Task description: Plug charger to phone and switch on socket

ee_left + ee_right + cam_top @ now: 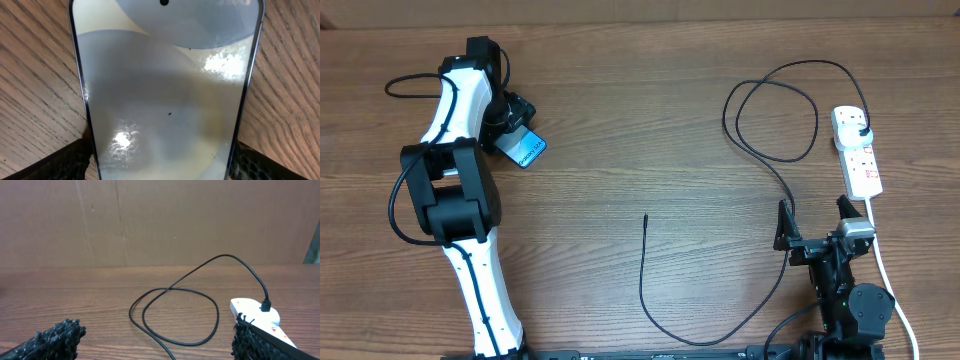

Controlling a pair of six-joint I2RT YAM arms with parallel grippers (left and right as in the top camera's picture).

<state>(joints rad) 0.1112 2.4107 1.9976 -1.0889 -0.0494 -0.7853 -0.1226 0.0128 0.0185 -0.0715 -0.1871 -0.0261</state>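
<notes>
Filling the left wrist view, the phone point(165, 100) sits between the two dark fingers of the left end effector point(160, 150), which flank its long edges but do not grip it yet. From overhead the phone point(528, 150) shows as a small blue slab at the far left of the worktop point(620, 100), partly under the left arm. The right end effector point(814, 225) is spread wide with nothing between its fingers, near the front right.

As for progress, I would say little of the real work is done. The charger point(642, 270) has its plug seated in the far end of the socket point(858, 150), loops across the wood and passes close by the right end effector. It then curves along the front edge and ends with its connector tip lying loose mid-worktop, well apart from the phone. Joining tip to phone is left to do, and so, I judge, is the switch.

The red switch marks are too small to tell on from off. No view shows the phone's port, since its lower end runs out of frame. Whether the cable touches the right fingers I cannot tell.
</notes>
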